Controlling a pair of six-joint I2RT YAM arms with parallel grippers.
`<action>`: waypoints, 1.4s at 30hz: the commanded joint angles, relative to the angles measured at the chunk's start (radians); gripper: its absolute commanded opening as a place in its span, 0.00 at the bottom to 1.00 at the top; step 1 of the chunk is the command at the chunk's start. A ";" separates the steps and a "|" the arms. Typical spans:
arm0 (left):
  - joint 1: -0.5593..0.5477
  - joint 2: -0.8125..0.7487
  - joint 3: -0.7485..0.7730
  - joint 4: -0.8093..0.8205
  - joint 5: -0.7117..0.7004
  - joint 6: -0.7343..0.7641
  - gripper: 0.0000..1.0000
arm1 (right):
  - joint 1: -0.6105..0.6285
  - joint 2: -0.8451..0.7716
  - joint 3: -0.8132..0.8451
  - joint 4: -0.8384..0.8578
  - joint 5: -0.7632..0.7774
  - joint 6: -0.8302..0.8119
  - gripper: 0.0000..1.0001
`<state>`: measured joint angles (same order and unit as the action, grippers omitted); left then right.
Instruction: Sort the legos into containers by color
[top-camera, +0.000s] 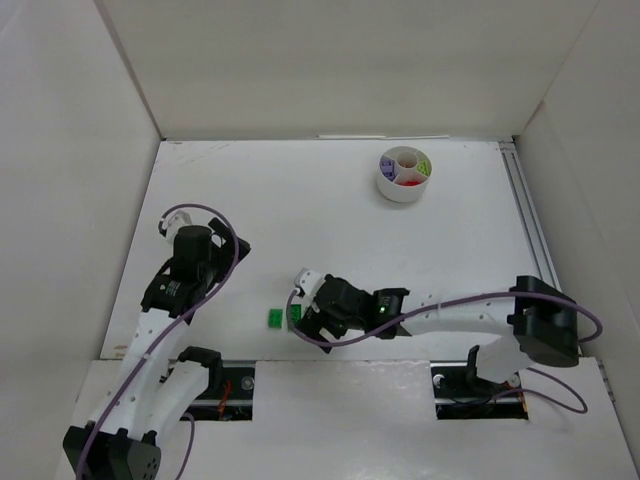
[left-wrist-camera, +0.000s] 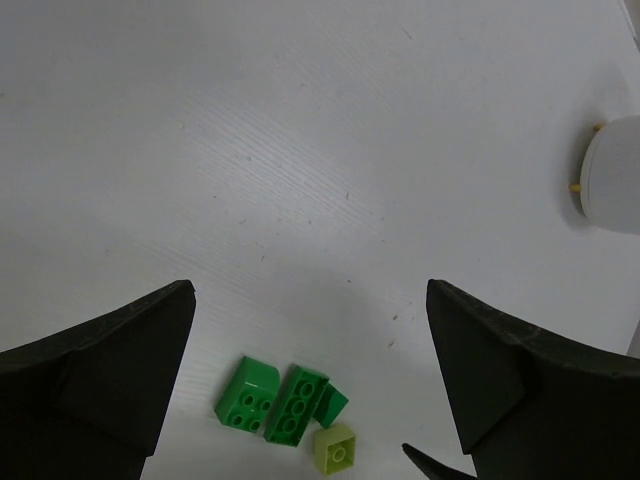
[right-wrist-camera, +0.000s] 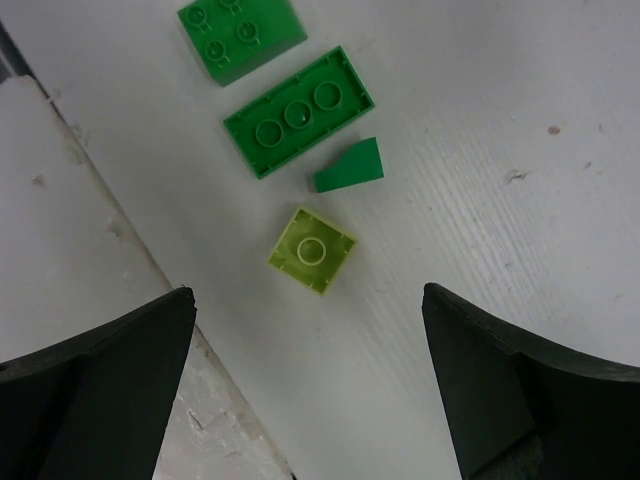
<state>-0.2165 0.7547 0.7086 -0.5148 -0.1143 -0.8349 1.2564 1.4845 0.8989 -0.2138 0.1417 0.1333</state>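
White table, three green legos, one lime lego, left fingers and right fingers spread wide, empty.

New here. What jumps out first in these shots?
A small cluster of green legos plus one lime brick lies on the table near its front edge, with the right gripper just over it, jaws wide open. Far off at the back right sits the white dish, already holding coloured pieces.
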 joint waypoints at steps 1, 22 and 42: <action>-0.006 -0.023 -0.009 -0.033 -0.021 -0.012 1.00 | 0.023 0.057 0.035 0.040 0.130 0.124 1.00; -0.006 0.031 0.000 0.015 -0.019 0.026 1.00 | 0.047 0.136 0.118 -0.025 0.148 0.134 0.21; -0.006 0.284 0.106 0.377 0.277 0.272 1.00 | -1.017 0.103 0.463 -0.044 -0.185 -0.119 0.21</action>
<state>-0.2169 1.0050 0.7189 -0.2405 0.1307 -0.6312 0.3065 1.5333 1.2686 -0.2546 0.0235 0.0593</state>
